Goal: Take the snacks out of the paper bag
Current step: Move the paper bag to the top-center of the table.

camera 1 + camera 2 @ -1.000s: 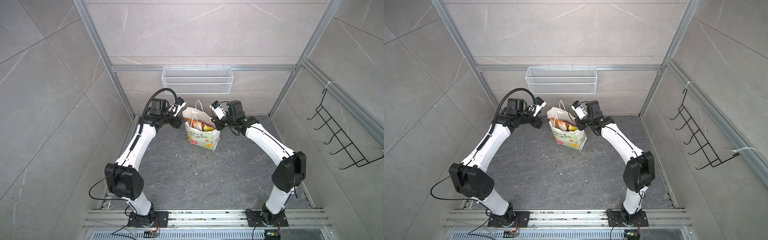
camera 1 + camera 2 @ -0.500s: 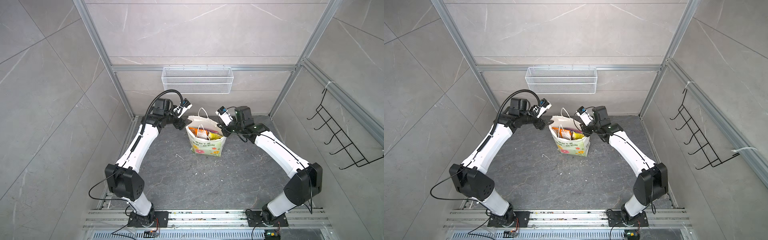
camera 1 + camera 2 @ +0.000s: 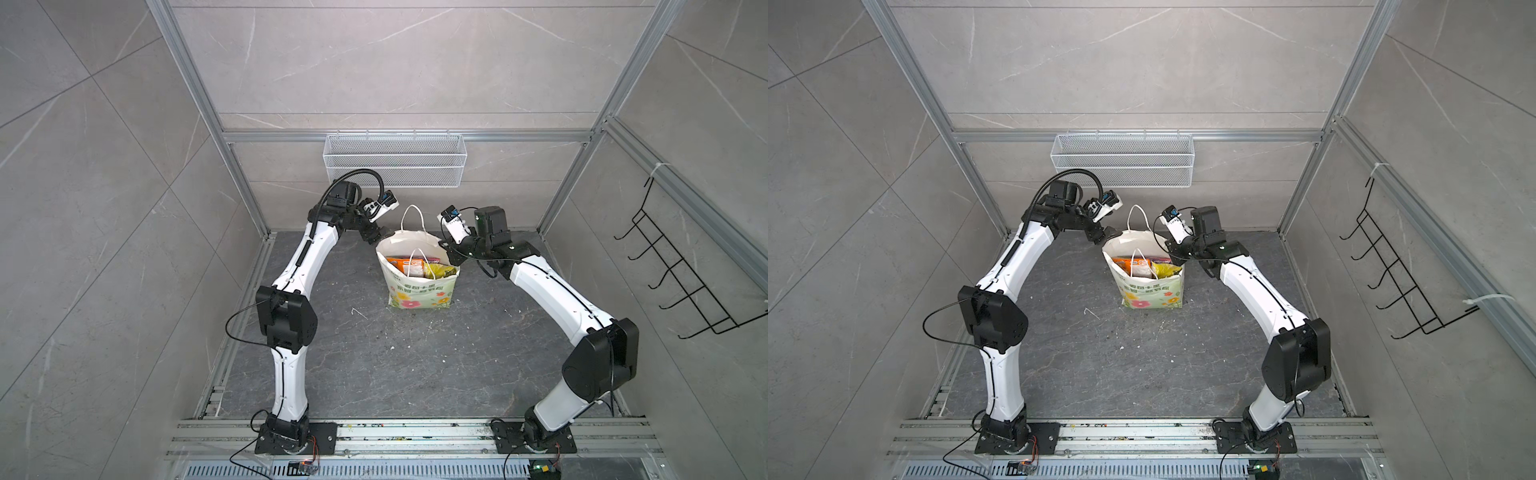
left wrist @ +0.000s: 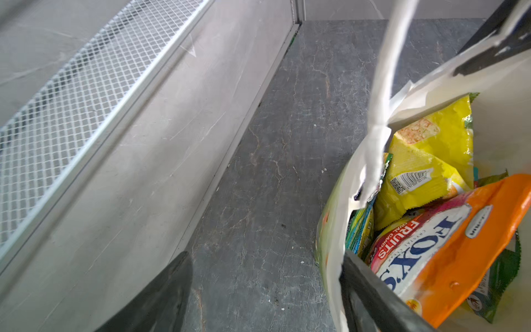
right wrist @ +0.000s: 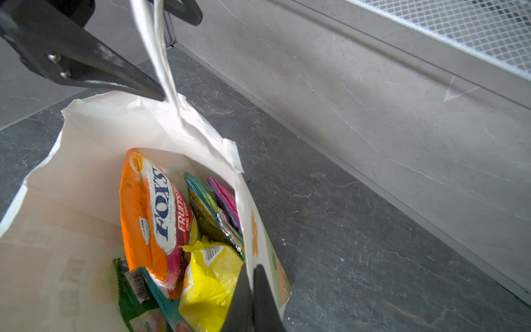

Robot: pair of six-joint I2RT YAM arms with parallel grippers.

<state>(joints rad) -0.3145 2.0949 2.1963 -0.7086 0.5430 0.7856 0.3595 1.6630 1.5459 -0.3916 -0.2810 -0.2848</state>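
Note:
The paper bag [image 3: 419, 291] [image 3: 1152, 293] stands upright at the back middle of the floor, mouth open. Inside lie the snacks: an orange FOX'S packet [image 5: 149, 215] [image 4: 448, 244], a yellow one [image 5: 209, 276] [image 4: 425, 161], plus green, teal and purple packets [image 5: 227, 201]. My right gripper [image 5: 253, 296] [image 3: 449, 253] is shut on the bag's right wall at the rim. My left gripper [image 4: 267, 287] [image 3: 376, 239] is open and straddles the bag's left wall, one finger [image 4: 370, 290] inside against the paper, the other finger [image 4: 169, 287] outside over the floor.
A white wire-mesh basket [image 3: 395, 164] [image 3: 1121, 160] hangs on the back wall just behind the bag. A black hook rack [image 3: 685, 274] is on the right wall. Aluminium frame posts stand at the back corners, and a rail [image 3: 415, 432] runs along the front.
The bag has shifted right and toward the front with my right gripper holding its rim, and its mouth has spread wider. My left arm followed to the bag's left rim.

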